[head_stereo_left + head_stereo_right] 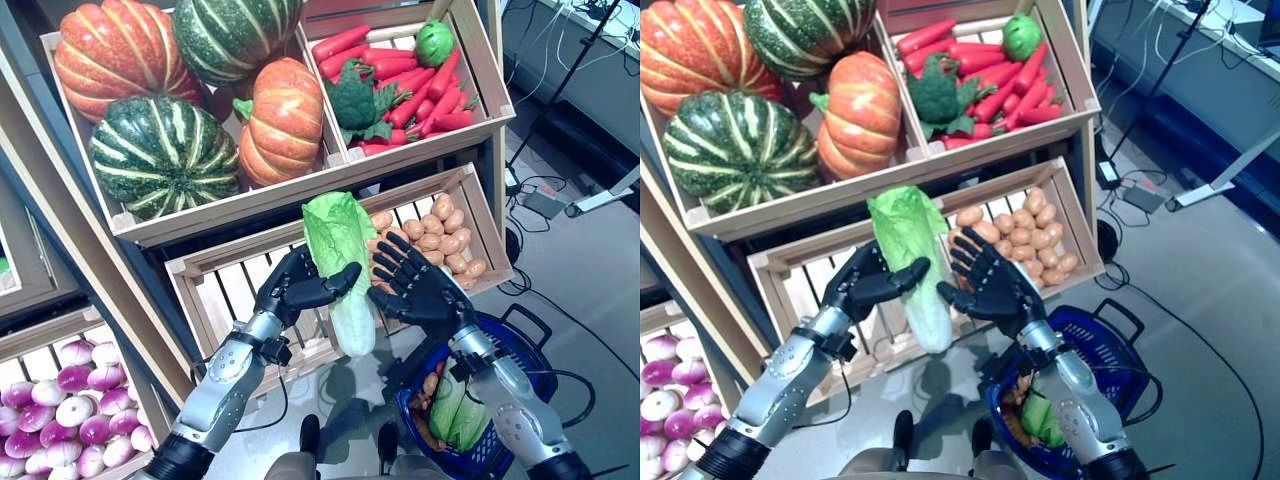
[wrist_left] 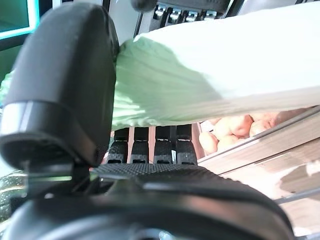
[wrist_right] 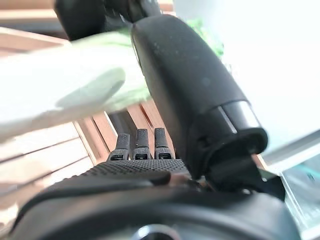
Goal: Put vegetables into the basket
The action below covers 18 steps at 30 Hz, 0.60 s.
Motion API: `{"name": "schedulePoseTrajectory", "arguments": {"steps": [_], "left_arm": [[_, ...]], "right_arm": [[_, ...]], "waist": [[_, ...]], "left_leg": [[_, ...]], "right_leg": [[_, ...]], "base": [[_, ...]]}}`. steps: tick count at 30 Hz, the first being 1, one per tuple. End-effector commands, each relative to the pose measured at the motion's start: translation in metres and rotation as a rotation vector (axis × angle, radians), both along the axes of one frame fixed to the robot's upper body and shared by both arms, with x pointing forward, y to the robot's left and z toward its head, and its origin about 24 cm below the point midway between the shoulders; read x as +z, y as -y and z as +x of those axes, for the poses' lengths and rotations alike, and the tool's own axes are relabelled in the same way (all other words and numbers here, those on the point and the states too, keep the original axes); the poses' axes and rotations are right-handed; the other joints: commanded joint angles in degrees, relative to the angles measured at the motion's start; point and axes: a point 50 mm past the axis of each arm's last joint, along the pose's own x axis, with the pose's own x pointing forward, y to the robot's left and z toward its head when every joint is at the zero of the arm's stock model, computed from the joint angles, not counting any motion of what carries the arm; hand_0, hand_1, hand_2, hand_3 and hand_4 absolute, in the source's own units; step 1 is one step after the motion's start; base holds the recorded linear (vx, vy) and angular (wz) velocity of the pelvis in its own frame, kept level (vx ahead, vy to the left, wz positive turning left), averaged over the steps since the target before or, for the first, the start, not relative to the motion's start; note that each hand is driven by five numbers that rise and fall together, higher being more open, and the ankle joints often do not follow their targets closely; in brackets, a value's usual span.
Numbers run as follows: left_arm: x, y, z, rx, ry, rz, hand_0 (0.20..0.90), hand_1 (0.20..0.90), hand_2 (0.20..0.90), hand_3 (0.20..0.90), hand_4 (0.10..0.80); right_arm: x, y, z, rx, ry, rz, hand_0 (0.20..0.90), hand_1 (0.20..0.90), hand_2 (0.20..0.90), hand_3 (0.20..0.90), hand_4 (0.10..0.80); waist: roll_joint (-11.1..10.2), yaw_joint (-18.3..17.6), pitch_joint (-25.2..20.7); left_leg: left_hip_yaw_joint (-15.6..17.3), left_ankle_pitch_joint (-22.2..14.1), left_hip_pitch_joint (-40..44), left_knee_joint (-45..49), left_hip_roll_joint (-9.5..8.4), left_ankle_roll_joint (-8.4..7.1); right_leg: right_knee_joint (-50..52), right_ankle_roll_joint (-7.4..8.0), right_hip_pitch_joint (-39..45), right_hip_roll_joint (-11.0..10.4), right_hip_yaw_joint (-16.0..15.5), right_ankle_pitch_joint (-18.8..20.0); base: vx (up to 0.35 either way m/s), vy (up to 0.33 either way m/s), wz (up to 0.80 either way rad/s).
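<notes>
One hand is carrying one napa cabbage (image 1: 340, 270) upright before the lower crate (image 1: 250, 290), above and left of the blue basket (image 1: 520, 350). The left hand (image 1: 295, 290) is pinching its middle, thumb across the front. The right hand (image 1: 415, 285) is hovering near the other side with spread fingers (image 1: 390, 260). Leafy top is looking soft and bruisable; the firmer pale stem is suiting a grip.
</notes>
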Motion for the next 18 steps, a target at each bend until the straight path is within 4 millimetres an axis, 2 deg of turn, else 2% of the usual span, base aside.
{"name": "schedulePoseTrajectory", "arguments": {"steps": [1,5,9,18], "left_arm": [[0.052,0.016,0.006,-0.129,0.251,-0.100,0.300,0.300,0.300,0.300,0.400],[0.054,0.017,0.003,-0.156,0.262,-0.109,0.300,0.300,0.300,0.300,0.400],[0.055,0.018,0.000,-0.170,0.267,-0.113,0.300,0.300,0.300,0.300,0.400],[0.055,0.016,0.000,-0.181,0.270,-0.133,0.300,0.300,0.300,0.300,0.400]], "right_arm": [[0.025,-0.017,0.000,0.141,0.111,0.065,0.900,0.900,0.900,0.900,0.800],[0.000,-0.015,-0.005,0.147,-0.033,-0.032,0.900,0.900,0.900,0.900,0.800],[-0.017,-0.009,-0.008,0.124,-0.127,-0.081,0.900,0.900,0.900,0.900,0.800],[-0.038,0.001,-0.011,0.120,-0.250,-0.163,0.900,0.900,0.900,0.900,0.800]], "waist": [[-2.2,1.2,-7.5],[-2.3,1.3,-7.8],[-2.6,1.3,-8.0],[-2.8,1.3,-8.2]], "left_leg": [[-1.6,-5.8,1.3,2.5,-2.42,0.88],[-2.0,-5.5,1.2,2.4,-2.30,0.67],[-2.0,-5.3,1.3,1.9,-2.11,0.58],[-2.0,-5.0,1.5,1.6,-1.97,0.45]], "right_leg": [[2.2,1.35,-0.9,-3.1,-0.8,1.9],[2.1,1.47,-0.9,-3.4,-1.1,2.0],[1.8,1.57,-0.9,-3.4,-1.2,2.1],[1.5,1.59,-0.7,-3.3,-1.0,2.5]], "base": [[0.000,0.000,0.00],[0.000,0.000,0.00],[0.000,0.000,0.00],[0.000,0.000,0.00]]}}
